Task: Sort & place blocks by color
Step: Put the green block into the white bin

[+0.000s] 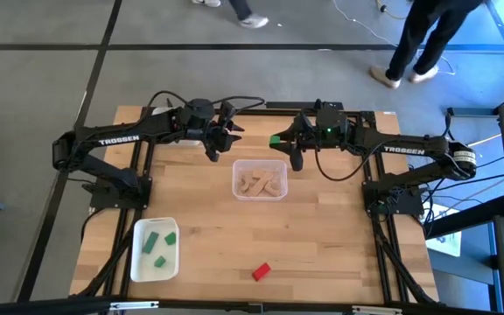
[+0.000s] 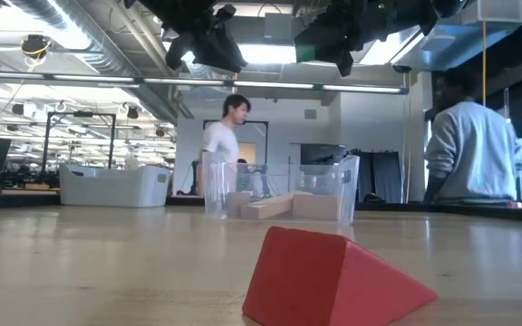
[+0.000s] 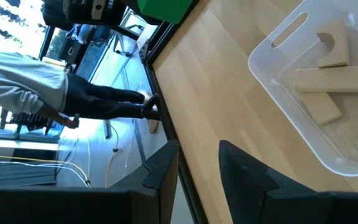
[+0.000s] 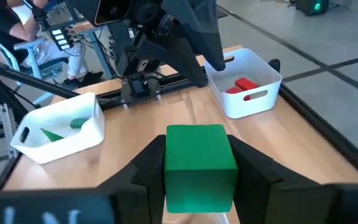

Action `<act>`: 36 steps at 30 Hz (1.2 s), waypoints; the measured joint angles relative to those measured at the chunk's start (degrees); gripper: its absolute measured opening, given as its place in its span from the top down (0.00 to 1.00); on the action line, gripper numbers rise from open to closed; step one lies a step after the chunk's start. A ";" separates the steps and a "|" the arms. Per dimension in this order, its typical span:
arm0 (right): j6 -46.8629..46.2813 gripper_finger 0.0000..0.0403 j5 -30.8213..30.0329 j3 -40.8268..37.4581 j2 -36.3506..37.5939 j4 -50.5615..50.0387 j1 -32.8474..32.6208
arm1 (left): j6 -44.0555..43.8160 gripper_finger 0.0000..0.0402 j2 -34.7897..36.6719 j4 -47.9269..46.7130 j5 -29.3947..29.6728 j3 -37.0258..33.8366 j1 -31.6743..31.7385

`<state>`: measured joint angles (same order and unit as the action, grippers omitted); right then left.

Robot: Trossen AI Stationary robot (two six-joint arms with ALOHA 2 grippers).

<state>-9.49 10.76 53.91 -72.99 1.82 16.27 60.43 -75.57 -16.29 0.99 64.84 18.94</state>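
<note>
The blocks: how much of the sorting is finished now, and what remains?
Done: light-wood blocks lie in the clear tray, green blocks in the white tray. In hand: the right gripper holds a green block above the table. Left: placing it, and the red block on the table. The left gripper waits, empty.

blocks (image 1: 262, 182) in tray (image 1: 238, 166) between arms

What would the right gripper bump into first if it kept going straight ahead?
Probably the left gripper: the right gripper, holding a green block, points toward it across the table. Their heights are about the same.
</note>
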 joint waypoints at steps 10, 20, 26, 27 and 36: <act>1.07 0.68 -0.11 0.00 0.00 -0.74 0.00 | -0.03 0.73 0.02 0.02 0.00 0.00 0.00; 2.38 0.68 -0.13 0.00 0.00 -1.07 0.00 | -0.03 0.73 0.04 -0.86 0.10 0.04 0.00; 2.51 0.68 -0.11 0.00 0.00 -1.35 0.00 | -0.04 0.73 0.04 -0.83 9.55 0.04 0.00; 2.51 0.68 -0.11 0.00 0.00 -1.52 0.00 | -0.06 0.73 0.04 -0.91 11.13 0.04 0.00; 2.66 0.68 -0.11 0.00 -0.02 -3.50 0.00 | -0.27 0.73 0.04 -2.17 12.58 0.04 0.00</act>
<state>-6.83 10.66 53.91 -73.01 -1.68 16.27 60.16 -75.53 -18.46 13.57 64.88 18.93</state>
